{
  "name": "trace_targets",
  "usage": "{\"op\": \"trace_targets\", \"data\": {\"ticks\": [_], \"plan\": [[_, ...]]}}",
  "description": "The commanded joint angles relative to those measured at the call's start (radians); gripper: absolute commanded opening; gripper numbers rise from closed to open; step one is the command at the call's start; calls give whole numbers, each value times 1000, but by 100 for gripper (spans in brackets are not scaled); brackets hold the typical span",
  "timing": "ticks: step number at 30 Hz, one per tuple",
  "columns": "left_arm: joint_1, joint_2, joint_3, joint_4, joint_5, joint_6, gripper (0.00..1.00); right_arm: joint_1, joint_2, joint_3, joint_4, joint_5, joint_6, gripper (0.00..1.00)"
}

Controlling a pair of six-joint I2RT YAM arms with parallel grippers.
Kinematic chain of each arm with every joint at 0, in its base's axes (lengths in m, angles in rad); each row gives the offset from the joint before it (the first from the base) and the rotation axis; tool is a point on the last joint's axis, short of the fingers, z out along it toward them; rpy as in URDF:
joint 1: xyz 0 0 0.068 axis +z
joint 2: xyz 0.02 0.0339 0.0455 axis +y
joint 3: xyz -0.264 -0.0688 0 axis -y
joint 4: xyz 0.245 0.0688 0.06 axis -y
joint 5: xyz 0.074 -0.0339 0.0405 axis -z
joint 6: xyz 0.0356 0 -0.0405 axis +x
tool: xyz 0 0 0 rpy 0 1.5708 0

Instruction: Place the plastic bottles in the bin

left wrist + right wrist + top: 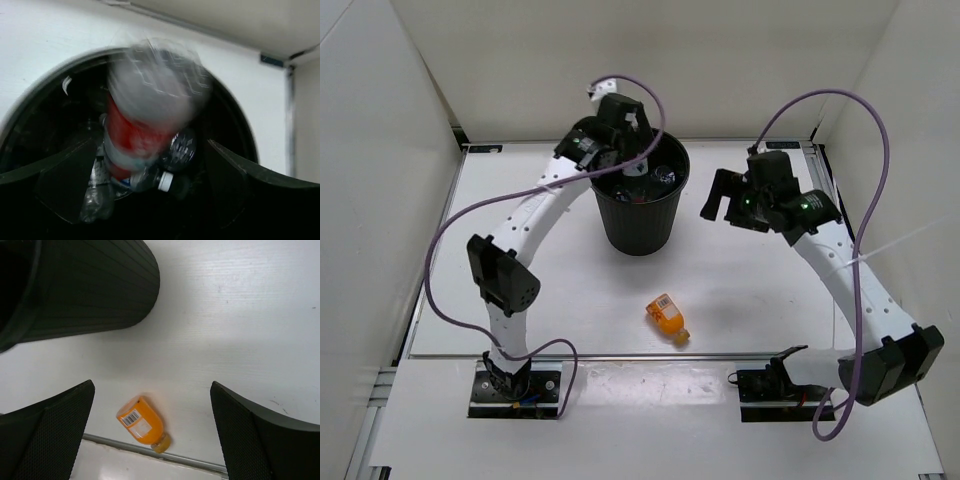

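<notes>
My left gripper (634, 162) hangs open over the mouth of the round black bin (640, 228). In the left wrist view a clear bottle with a red label (145, 115) is motion-blurred between my spread fingers (70, 175), touching neither, above the bin's rim (40, 95). Other clear bottles lie on the bin's floor, one with a white cap (167, 181). A squat orange bottle (666, 318) lies on its side on the table near the front edge. My right gripper (718, 198) hovers open to the right of the bin, empty, with the orange bottle (141, 423) below it.
A raised seam (150, 452) runs along the table's near edge just past the orange bottle. White walls close in the table at the back and sides. Purple cables loop over both arms. The bin's ribbed wall (85, 295) stands at the upper left of the right wrist view.
</notes>
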Motion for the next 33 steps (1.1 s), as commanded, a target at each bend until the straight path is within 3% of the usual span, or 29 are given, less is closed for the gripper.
{"op": "trace_targets", "data": {"ticks": [1, 5, 7, 9, 11, 16, 24, 29, 30, 33], "plan": [[-44, -145, 64, -5, -176, 109, 100, -3, -80, -93, 70, -45, -53, 100], [-44, -322, -66, -15, -354, 70, 100, 52, -258, -369, 259, -88, -134, 100], [-11, -464, -256, -77, -439, -75, 100, 106, -332, -557, 415, -88, -202, 97], [63, -599, -484, -109, -393, -146, 100, 153, -404, -651, 527, -159, -262, 92], [123, -664, -589, -199, -344, -241, 100, 202, -416, -726, 560, -215, -352, 90], [173, -800, -842, -351, -230, -356, 100, 313, -302, -757, 610, -269, -392, 90], [263, -815, -933, -440, -100, -377, 100, 382, -93, -725, 675, -362, -455, 90], [272, -804, -942, -500, -86, -386, 100, 402, 86, -670, 625, -404, -455, 67], [272, -804, -942, -514, -86, -386, 100, 402, 116, -659, 611, -404, -442, 50], [272, -816, -942, -523, -95, -377, 100, 402, 107, -633, 549, -365, -416, 23]]}}
